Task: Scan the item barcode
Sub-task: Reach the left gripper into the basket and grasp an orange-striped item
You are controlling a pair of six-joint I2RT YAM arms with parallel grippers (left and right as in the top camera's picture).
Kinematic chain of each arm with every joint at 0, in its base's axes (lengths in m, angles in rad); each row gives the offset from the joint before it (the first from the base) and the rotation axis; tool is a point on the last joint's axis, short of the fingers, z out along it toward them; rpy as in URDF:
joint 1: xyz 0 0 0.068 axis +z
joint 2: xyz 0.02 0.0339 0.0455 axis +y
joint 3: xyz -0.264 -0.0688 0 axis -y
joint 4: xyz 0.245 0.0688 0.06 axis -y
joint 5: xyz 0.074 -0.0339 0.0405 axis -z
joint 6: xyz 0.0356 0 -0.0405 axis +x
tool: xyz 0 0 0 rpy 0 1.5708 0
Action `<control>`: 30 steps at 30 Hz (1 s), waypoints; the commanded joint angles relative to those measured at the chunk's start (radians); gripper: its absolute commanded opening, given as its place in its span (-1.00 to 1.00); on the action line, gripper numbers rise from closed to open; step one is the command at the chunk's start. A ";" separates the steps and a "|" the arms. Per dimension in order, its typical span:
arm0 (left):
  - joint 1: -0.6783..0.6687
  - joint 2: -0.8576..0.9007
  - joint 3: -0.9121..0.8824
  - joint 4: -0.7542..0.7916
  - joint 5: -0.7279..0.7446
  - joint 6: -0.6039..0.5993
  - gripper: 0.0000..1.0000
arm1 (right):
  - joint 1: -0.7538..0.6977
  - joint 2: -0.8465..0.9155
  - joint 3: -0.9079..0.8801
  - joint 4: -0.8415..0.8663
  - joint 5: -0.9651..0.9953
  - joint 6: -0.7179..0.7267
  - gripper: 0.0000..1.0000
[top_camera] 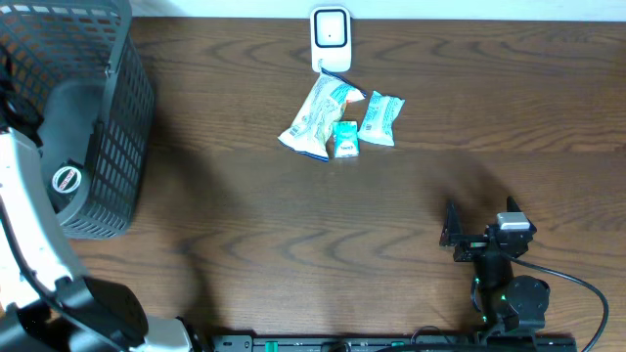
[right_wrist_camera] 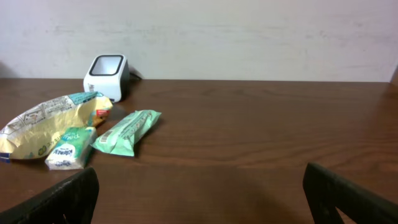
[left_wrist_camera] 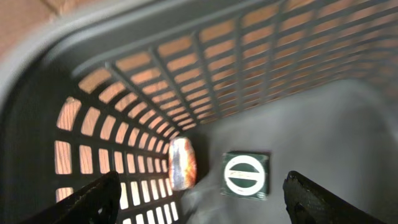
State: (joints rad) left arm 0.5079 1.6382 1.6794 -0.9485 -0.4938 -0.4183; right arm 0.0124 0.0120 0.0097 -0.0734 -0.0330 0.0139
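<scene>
Down inside the basket [left_wrist_camera: 186, 74], my left pincer [left_wrist_camera: 199, 198] stands wide open with nothing between its fingers. Far below the fingertips, a little toward the right-hand finger, a square green packet [left_wrist_camera: 246, 175] lies flat on the basket floor, its white round label facing up at me. Just left of it an orange-red packet [left_wrist_camera: 182, 163] leans at the foot of the mesh wall, its long axis running away from me. That makes two packets in the one basket.

My right pincer [right_wrist_camera: 199, 196] hovers low over the dark wooden surface [right_wrist_camera: 267, 137], also spread fully and holding nothing. Its items lie well ahead and off to the left. Nearest is a small tissue pack [right_wrist_camera: 67, 149], its long axis running away from me, resting against a large crinkled snack bag [right_wrist_camera: 43, 121]. Just right of the tissue pack lies a mint-green packet [right_wrist_camera: 127, 132], its long axis slanting from near-left to far-right. From overhead the snack bag's far end points toward the barcode scanner [top_camera: 331, 37], which stands farthest back by the wall with its window tilted up. Three packets on the surface, one scanner.
</scene>
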 commanded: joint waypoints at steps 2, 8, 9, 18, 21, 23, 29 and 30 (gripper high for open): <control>0.039 0.089 -0.026 -0.014 -0.019 -0.051 0.64 | -0.014 -0.005 -0.003 -0.001 0.000 0.000 0.99; 0.098 0.194 -0.030 -0.034 0.016 -0.171 0.77 | -0.014 -0.005 -0.004 -0.001 0.000 0.000 0.98; 0.105 0.208 -0.033 -0.033 0.032 -0.171 0.77 | -0.014 -0.005 -0.004 -0.001 0.000 0.000 0.99; 0.130 0.355 -0.036 -0.014 0.072 -0.171 0.77 | -0.014 -0.005 -0.004 -0.001 0.000 0.000 0.99; 0.132 0.382 -0.036 -0.001 0.084 -0.171 0.77 | -0.014 -0.005 -0.004 -0.001 0.000 0.000 0.98; 0.139 0.394 -0.036 0.005 0.114 -0.171 0.77 | -0.014 -0.005 -0.004 -0.001 0.000 0.000 0.99; 0.192 0.405 -0.044 0.003 0.146 -0.171 0.78 | -0.014 -0.005 -0.004 -0.001 0.000 0.000 0.99; 0.199 0.405 -0.054 0.008 0.146 -0.171 0.77 | -0.014 -0.005 -0.003 -0.001 0.000 0.000 0.98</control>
State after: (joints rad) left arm 0.6876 2.0274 1.6474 -0.9398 -0.3538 -0.5774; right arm 0.0124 0.0120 0.0097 -0.0734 -0.0330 0.0139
